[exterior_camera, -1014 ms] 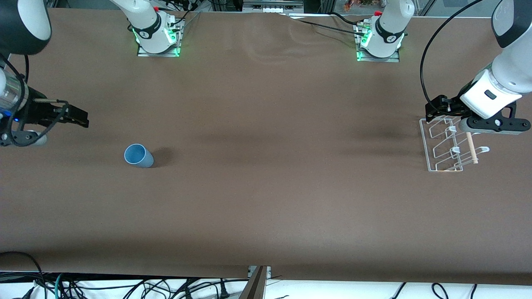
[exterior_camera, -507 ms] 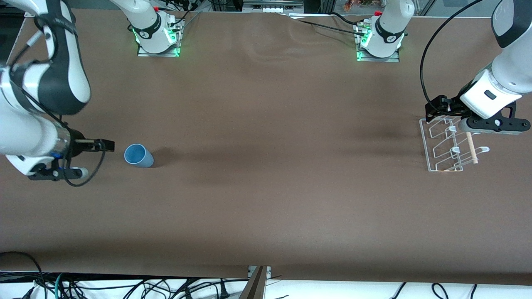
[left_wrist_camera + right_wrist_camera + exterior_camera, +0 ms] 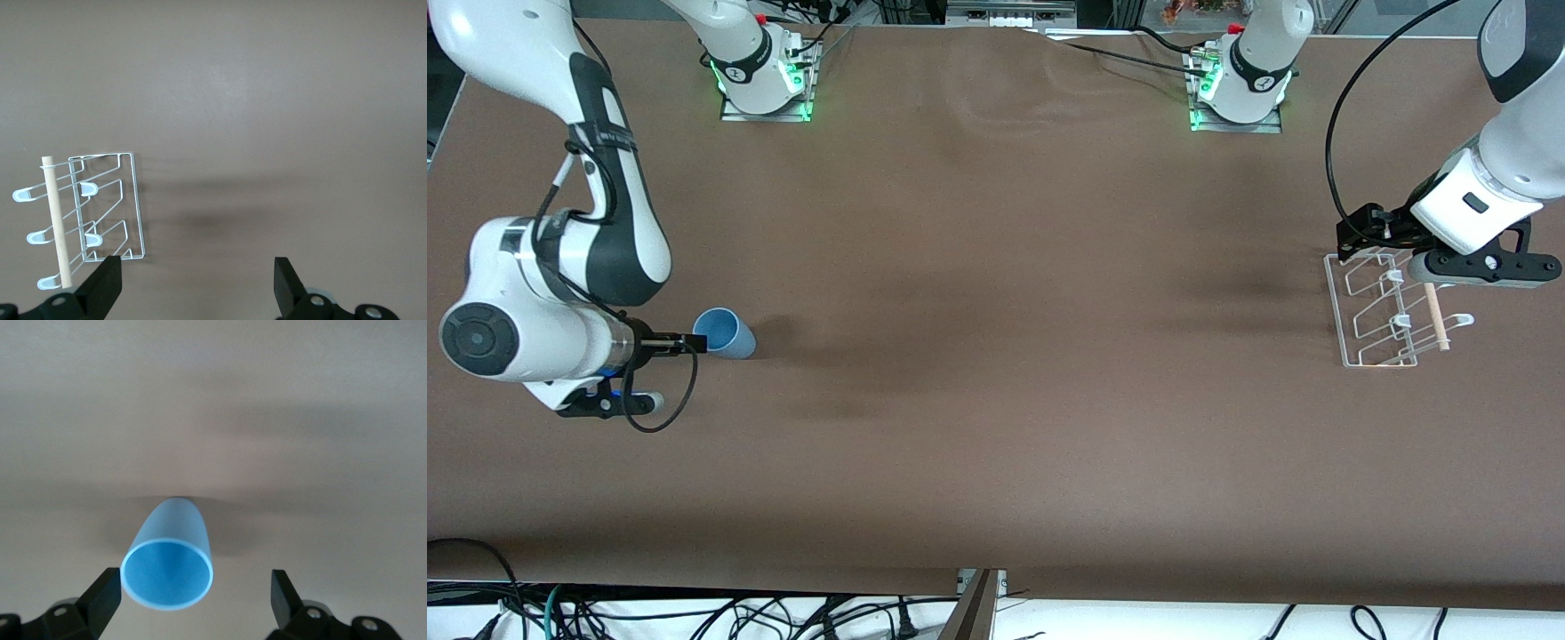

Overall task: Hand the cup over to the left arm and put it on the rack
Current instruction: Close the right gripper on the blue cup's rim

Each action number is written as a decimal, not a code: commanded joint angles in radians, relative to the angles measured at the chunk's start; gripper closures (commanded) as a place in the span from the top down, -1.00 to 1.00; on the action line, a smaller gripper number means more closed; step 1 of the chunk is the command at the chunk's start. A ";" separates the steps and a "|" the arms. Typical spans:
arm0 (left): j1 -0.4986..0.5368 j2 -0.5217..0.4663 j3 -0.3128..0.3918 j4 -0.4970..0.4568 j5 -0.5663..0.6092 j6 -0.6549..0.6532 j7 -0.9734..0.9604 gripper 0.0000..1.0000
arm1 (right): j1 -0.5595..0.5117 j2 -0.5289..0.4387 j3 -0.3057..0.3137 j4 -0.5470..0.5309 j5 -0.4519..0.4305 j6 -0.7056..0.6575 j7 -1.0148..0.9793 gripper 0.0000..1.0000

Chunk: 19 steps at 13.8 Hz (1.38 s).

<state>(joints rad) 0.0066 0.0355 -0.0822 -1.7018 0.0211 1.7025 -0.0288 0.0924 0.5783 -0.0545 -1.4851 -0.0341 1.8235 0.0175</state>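
Currently the cup [image 3: 724, 333] stands on the brown table [image 3: 996, 400] toward the right arm's end, mouth up. Front view: right gripper [image 3: 690, 342] is right at the cup's rim, but its fingers can't be separated there. Right wrist view fills that in: fingers [image 3: 103, 595] spread wide, cup [image 3: 169, 563] between them, neither finger touching it. Cup is smooth light-blue plastic, tapered, no handle.

The left arm waits; left gripper [image 3: 1356, 233] hangs over the rack [image 3: 1383, 311] at its end of the table. Left wrist view shows its fingers [image 3: 103, 283] spread apart, nothing between. Rack [image 3: 93, 210] there: thin white wire frame, rounded upturned pegs, one pale wooden dowel [image 3: 57, 227].
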 commanded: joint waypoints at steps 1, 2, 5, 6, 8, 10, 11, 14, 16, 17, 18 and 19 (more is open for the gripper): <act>0.006 -0.022 -0.005 -0.015 -0.023 -0.011 0.001 1.00 | -0.016 -0.017 0.010 -0.090 -0.001 0.086 -0.014 0.99; 0.006 -0.023 -0.005 -0.015 -0.023 -0.011 0.001 1.00 | -0.016 -0.017 0.012 -0.113 -0.001 0.112 -0.014 0.99; 0.006 -0.023 -0.005 -0.015 -0.023 -0.011 0.001 1.00 | -0.016 -0.017 0.012 -0.156 0.000 0.151 -0.016 0.99; 0.006 -0.022 -0.004 -0.015 -0.023 -0.011 0.001 1.00 | -0.016 -0.017 0.012 -0.164 0.000 0.152 -0.016 0.99; 0.006 -0.023 -0.004 -0.015 -0.023 -0.011 0.001 1.00 | -0.016 -0.017 0.012 -0.182 0.000 0.166 -0.028 0.99; 0.006 -0.023 -0.005 -0.015 -0.023 -0.011 0.001 1.00 | -0.017 -0.018 0.012 -0.190 0.000 0.175 -0.048 0.99; 0.006 -0.022 -0.005 -0.015 -0.023 -0.011 0.001 1.00 | -0.017 -0.021 0.012 -0.184 0.002 0.172 -0.050 0.99; 0.006 -0.023 -0.004 -0.015 -0.023 -0.011 0.000 1.00 | -0.016 -0.043 0.012 -0.172 0.000 0.160 -0.057 0.99; 0.004 -0.020 -0.005 -0.015 -0.023 -0.009 0.003 1.00 | -0.016 -0.054 0.010 -0.172 0.002 0.154 -0.071 0.99; 0.004 -0.020 -0.005 -0.015 -0.023 -0.007 0.003 1.00 | -0.017 -0.054 0.010 -0.172 0.002 0.133 -0.073 0.99; 0.003 -0.019 -0.005 -0.015 -0.023 -0.007 0.003 1.00 | -0.017 -0.055 0.010 -0.172 0.003 0.117 -0.077 0.99; 0.003 -0.019 -0.005 -0.015 -0.023 -0.007 0.003 1.00 | -0.017 -0.055 0.008 -0.173 0.006 0.115 -0.083 0.99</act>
<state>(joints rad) 0.0066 0.0356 -0.0834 -1.7019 0.0211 1.7025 -0.0288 0.0868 0.5515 -0.0531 -1.6278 -0.0338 1.9520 -0.0381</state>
